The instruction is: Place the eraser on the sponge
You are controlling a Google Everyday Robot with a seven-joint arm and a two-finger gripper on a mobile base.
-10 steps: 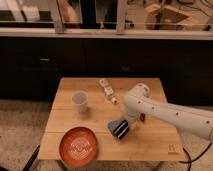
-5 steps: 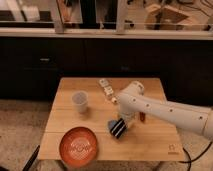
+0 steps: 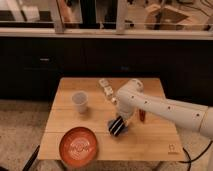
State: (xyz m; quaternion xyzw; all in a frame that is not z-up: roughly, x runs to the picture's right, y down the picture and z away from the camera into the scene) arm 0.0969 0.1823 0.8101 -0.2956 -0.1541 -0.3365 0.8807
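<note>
1. Sponge [image 3: 113, 127]: a blue patch lying on the table [image 3: 150, 145] near its centre, slightly toward 6 o'clock. It is partly covered from above.

2. Eraser: I can pick it out as a separate item. The dark mass over the sponge is the eraser, not my own hardware.

3. Gripper [image 3: 120, 122]: positioned directly over the sponge, some way above it. My arm enters from 3 o'clock. I cannot tell how wide the gripper stands, but it holds the eraser.

4. Task status, as a judgement: the eraser is still held above the sponge and does not yet rest there.

5. Surroundings, from the sponge:
- plate [image 3: 79, 146], orange, at 8 o'clock, apart;
- cup [image 3: 80, 101], white, at 10 o'clock;
- small white pieces [image 3: 105, 86] at 12 o'clock;
- a brown item [image 3: 142, 115] at 2 o'clock, near my arm.
</note>
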